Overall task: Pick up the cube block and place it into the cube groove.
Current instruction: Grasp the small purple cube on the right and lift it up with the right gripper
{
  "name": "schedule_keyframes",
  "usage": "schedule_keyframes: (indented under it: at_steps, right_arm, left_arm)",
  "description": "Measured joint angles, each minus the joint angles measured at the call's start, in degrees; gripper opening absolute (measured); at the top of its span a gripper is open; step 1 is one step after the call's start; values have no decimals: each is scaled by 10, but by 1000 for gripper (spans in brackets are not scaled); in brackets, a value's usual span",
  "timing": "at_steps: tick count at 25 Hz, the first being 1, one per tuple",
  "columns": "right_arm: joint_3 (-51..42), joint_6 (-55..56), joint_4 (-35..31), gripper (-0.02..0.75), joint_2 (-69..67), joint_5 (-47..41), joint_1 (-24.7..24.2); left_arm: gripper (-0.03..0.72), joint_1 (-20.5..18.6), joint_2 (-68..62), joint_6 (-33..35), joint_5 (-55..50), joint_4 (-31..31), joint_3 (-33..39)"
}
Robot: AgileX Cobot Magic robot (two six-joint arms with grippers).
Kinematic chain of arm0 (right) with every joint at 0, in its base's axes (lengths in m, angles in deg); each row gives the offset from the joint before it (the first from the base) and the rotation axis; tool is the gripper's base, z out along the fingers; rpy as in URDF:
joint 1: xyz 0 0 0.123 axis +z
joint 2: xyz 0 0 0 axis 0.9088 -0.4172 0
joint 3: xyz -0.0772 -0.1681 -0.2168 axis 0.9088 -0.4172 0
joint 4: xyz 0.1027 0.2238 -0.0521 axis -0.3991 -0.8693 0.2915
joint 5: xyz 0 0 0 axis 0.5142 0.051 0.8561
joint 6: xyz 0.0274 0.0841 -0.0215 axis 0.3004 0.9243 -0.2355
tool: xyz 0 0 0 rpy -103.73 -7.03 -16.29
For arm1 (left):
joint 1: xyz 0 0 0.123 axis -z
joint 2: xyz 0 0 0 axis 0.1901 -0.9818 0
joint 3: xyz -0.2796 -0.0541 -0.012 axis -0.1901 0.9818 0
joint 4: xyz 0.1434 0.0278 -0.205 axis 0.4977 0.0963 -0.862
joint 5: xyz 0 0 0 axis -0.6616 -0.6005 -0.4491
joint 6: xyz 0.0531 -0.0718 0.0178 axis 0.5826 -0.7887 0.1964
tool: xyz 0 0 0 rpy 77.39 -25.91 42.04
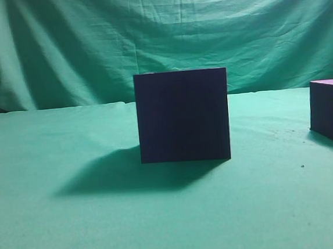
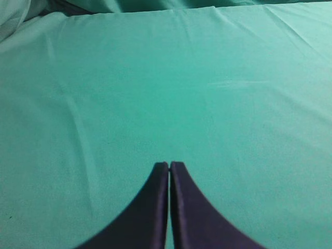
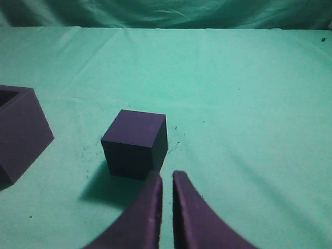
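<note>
Green cloth covered the table; the right claw, nearly closed just beside the cube block, risked shoving it unless opened.

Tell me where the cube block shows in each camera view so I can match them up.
Exterior view: cube block at the far right edge, partly cut off.
Left wrist view: not in it; only green cloth and the shut left claw.
Right wrist view: centre-left, just beyond the right claw.
Shared landmark: the cube groove, at the right wrist view's left edge.
</note>
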Motion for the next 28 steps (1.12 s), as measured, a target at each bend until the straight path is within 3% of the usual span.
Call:
schedule_keyframes:
  at_steps: [7,13,15,19,28]
  right_arm:
    - [-1,4,-6,50,0,21,0]
    - [-1,19,-92,50,0,221,0]
    - [1,19,-117,50,0,251,0]
    - [65,20,-126,50,-46,168,0]
    - [199,12,-125,50,-356,-7,0]
  left_arm:
    - [0,0,0,0,0,0,0]
    - [0,0,0,0,0,0,0]
    - [0,0,0,0,0,0,0]
    - [0,0,0,0,0,0,0]
    - [0,0,0,0,0,0,0]
